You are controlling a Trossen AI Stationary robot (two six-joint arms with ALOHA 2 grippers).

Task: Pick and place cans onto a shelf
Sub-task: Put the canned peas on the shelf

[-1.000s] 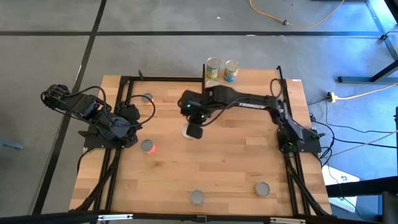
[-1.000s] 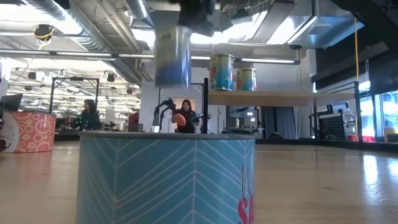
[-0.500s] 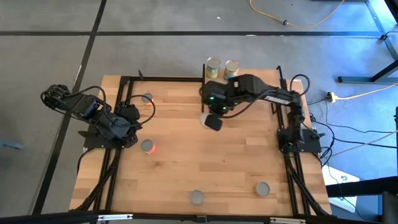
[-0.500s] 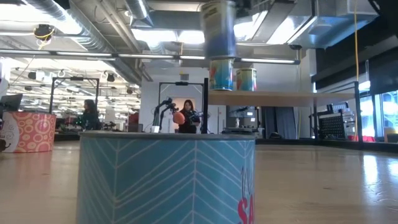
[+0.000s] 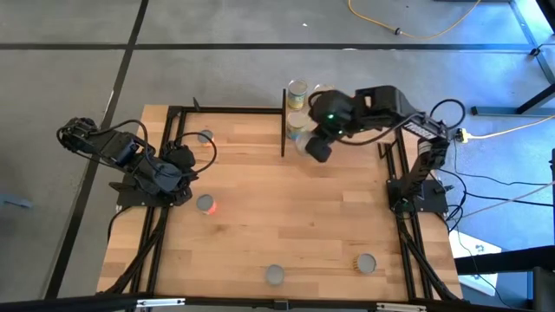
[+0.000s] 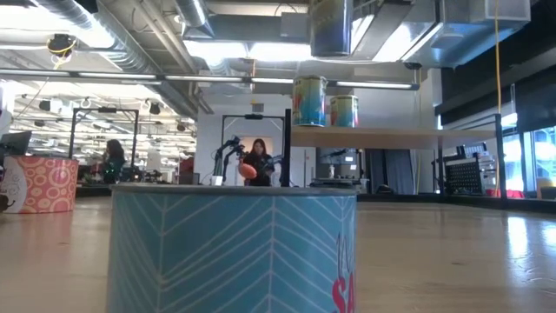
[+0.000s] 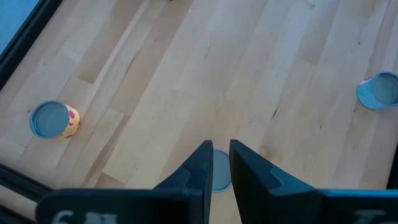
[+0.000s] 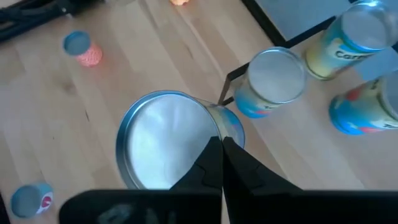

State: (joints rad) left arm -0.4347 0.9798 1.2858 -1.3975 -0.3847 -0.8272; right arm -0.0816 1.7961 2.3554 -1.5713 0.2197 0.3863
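Your right gripper (image 5: 317,147), upper centre-right of the high view, is clamped on a can (image 8: 163,146) and holds it in the air just beside the shelf (image 6: 391,136). Three cans (image 6: 309,101) stand on that shelf's board. Your left gripper (image 7: 215,163), at the left table edge, has its fingers nearly together, holding nothing.

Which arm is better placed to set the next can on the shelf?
The right. Its gripper already carries a can raised beside the shelf, near the three cans standing there. The left gripper sits nearly shut and empty at the table's left side.
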